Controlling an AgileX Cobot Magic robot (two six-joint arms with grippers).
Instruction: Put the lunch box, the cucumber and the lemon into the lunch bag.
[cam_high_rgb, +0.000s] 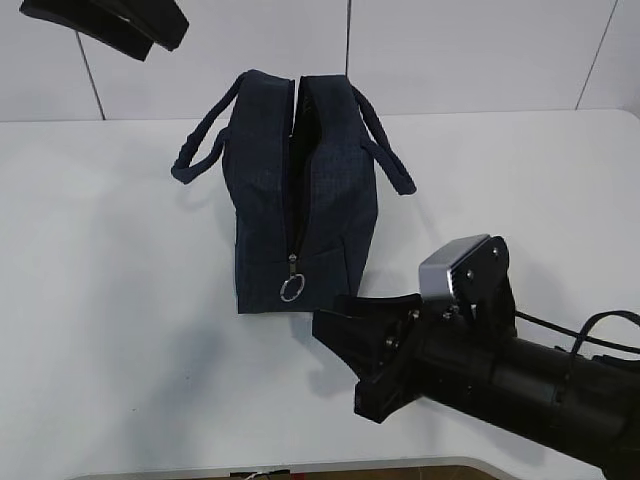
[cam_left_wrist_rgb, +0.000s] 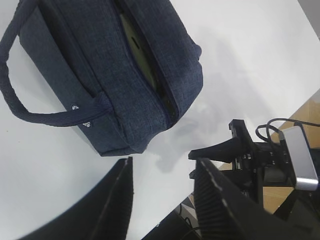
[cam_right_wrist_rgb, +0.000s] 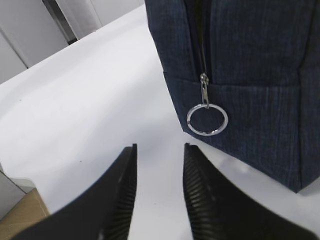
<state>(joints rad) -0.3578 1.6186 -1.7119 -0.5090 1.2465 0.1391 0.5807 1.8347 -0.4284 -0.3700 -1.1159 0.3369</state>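
Observation:
The dark navy lunch bag (cam_high_rgb: 300, 190) stands mid-table, its top zipper open along its length, the silver ring pull (cam_high_rgb: 292, 288) hanging at its near end. In the left wrist view a pale sage-green strip (cam_left_wrist_rgb: 136, 46) shows through the bag's (cam_left_wrist_rgb: 115, 75) slit, seemingly the lunch box lid. Cucumber and lemon are out of view. My left gripper (cam_left_wrist_rgb: 164, 162) hovers open and empty high up to the left of the bag; it sits at the top left (cam_high_rgb: 165, 40) in the exterior view. My right gripper (cam_right_wrist_rgb: 160, 149) is open and empty, just short of the ring pull (cam_right_wrist_rgb: 207, 119), low by the bag's near end (cam_high_rgb: 328, 312).
The white table (cam_high_rgb: 110, 330) spreads round the bag, with a white wall behind. The bag's two looped handles (cam_high_rgb: 200, 140) stick out to either side. The right arm (cam_left_wrist_rgb: 260, 160) shows near the table's edge in the left wrist view.

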